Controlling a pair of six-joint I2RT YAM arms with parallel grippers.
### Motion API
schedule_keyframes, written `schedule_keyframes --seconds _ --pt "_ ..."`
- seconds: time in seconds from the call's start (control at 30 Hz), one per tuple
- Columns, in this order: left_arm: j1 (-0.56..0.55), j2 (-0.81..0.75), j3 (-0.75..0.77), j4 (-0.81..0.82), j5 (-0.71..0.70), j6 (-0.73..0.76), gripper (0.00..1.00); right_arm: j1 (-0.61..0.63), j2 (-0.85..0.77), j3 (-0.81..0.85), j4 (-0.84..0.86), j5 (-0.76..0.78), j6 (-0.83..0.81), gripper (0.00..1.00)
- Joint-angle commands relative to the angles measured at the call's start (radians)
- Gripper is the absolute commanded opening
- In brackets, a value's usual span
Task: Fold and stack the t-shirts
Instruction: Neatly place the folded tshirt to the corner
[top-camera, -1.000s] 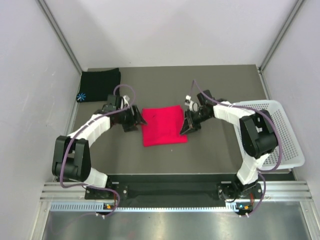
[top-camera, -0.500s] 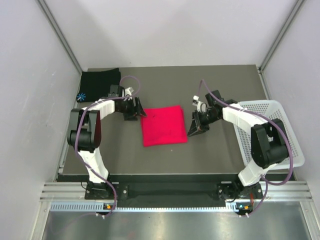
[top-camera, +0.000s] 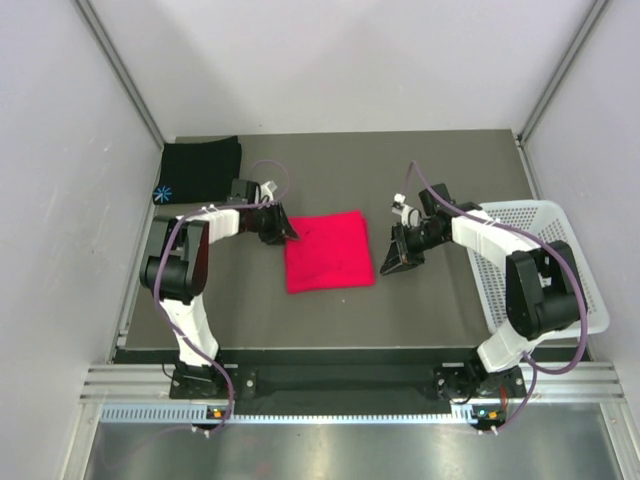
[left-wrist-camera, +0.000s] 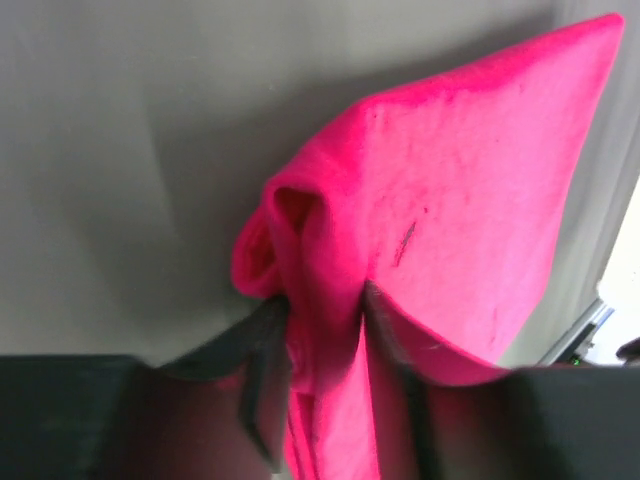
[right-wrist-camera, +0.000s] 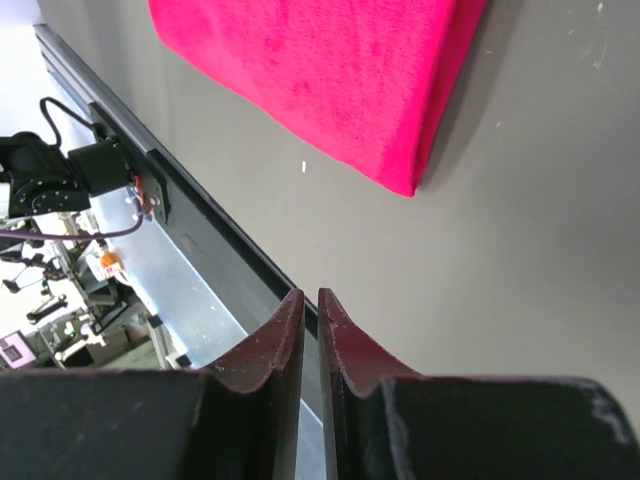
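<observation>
The red-pink t-shirt (top-camera: 330, 252) lies folded into a rough square at the table's middle. My left gripper (top-camera: 287, 232) is at its far left corner. In the left wrist view the dark fingers (left-wrist-camera: 262, 340) are shut on a bunched fold of the red-pink t-shirt (left-wrist-camera: 470, 200), which is pinched in the left gripper (left-wrist-camera: 320, 305). My right gripper (top-camera: 392, 262) hangs just right of the shirt, apart from it. Its fingertips (right-wrist-camera: 290, 305) are shut with nothing between them, and the red-pink t-shirt (right-wrist-camera: 330, 70) lies ahead. The black t-shirt (top-camera: 198, 168) lies folded at the far left corner.
A white perforated basket (top-camera: 575, 275) stands at the table's right edge, beside the right arm. Grey walls close in the left, far and right sides. A metal rail (top-camera: 340, 380) runs along the near edge.
My left gripper has moved onto the red-pink shirt's far left corner and shut on the cloth. The right gripper has drawn back to the right, off the shirt's edge.
</observation>
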Motion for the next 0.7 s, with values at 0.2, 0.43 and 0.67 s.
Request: schedule_keyframes --seconds 0.2,0.43,0.67 --pt "-0.024 -0.017 -0.014 0.025 -0.144 -0.001 0.00 -0.002 -0.106 -0.042 0.047 -0.036 0.021 0.10" --pt "-0.080 -0.159 0.178 -0.177 -0.506 0.157 0.00 0.029 -0.215 -0.098 0.031 -0.024 0.059 0.11" --pt "-0.080 -0.108 0.379 -0.263 -0.699 0.402 0.00 0.040 -0.206 -0.034 -0.012 -0.009 0.077 0.11"
